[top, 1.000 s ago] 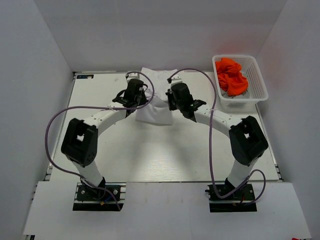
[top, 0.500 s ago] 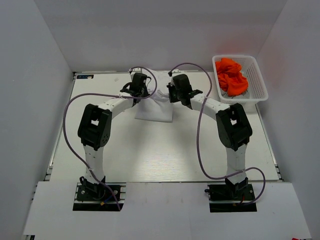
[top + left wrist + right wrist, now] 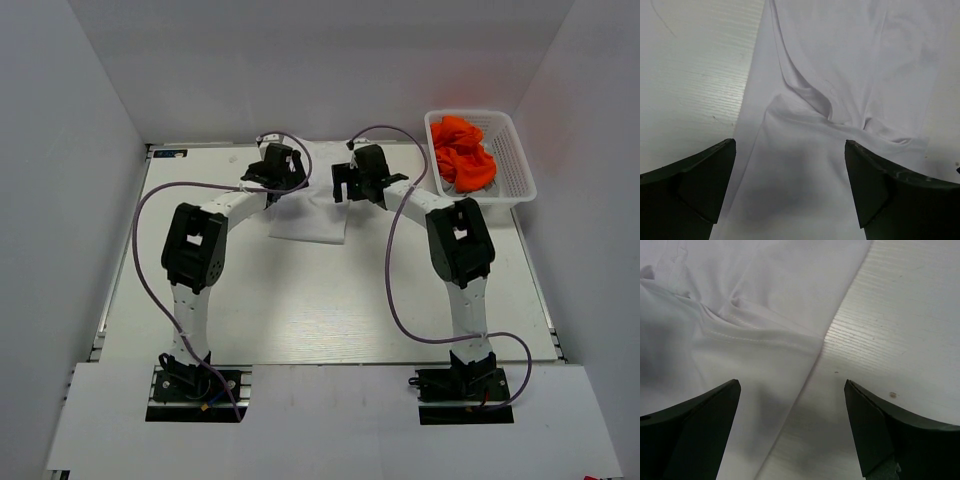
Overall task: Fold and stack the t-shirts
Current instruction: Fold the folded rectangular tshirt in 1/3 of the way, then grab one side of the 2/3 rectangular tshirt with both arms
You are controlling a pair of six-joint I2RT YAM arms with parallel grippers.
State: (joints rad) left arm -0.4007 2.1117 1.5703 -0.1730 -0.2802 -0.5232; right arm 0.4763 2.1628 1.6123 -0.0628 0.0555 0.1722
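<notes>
Your left gripper (image 3: 790,144) stands wide open with nothing in it. It is poised over the left side of the white shirt (image 3: 310,205), and a soft ridge of cloth runs between its fingers (image 3: 700,180). Your right gripper (image 3: 791,382) is just as wide and just as empty. It straddles the shirt's right edge, with cloth under one finger and bare table (image 3: 900,315) under the other. From above, the white shirt lies as a folded panel at the far middle of the table, with one gripper on each side of it. You may have fingertips brushing the cloth; the views are too close to tell. The orange shirts (image 3: 462,150) are bunched in the basket (image 3: 520,165) at the far right corner, well apart from both arms.
</notes>
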